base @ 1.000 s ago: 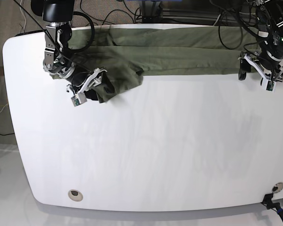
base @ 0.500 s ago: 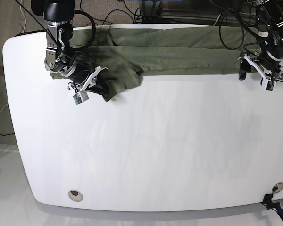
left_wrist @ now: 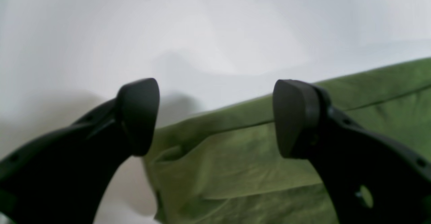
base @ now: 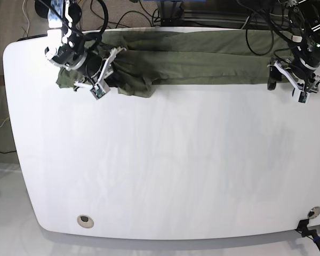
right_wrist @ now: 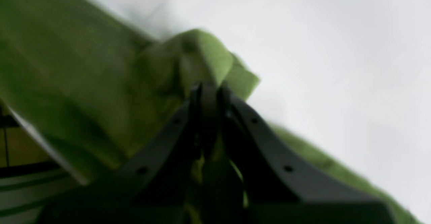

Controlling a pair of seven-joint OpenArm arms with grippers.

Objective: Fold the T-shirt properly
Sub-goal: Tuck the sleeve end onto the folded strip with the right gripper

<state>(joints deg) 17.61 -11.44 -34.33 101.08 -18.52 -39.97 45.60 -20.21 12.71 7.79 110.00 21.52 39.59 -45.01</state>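
The T-shirt (base: 192, 58) lies as a long olive band along the far edge of the white table (base: 165, 160), all of it on the table. Its end nearest the right gripper (base: 104, 72) is bunched into a wrinkled lump; the remainder runs fairly flat toward the left gripper (base: 288, 80).

The right gripper's jaws are pressed together on a peak of T-shirt fabric, seen clearly in the right wrist view (right_wrist: 202, 59). The left gripper's jaws stand wide apart with nothing between them; in the left wrist view they hover well above the T-shirt's hemmed corner (left_wrist: 235, 156).

Risks, as judged:
- The pinch on the bunched end appears to take several layers. Pulling from here could drag the heap rather than a single edge, giving a crooked fold.
- The end near the left gripper is unheld. Any pull toward the right gripper could slide the whole T-shirt along the table's far edge, or off it.
- The fabric looks soft and creased, so wrinkles may be folded in.
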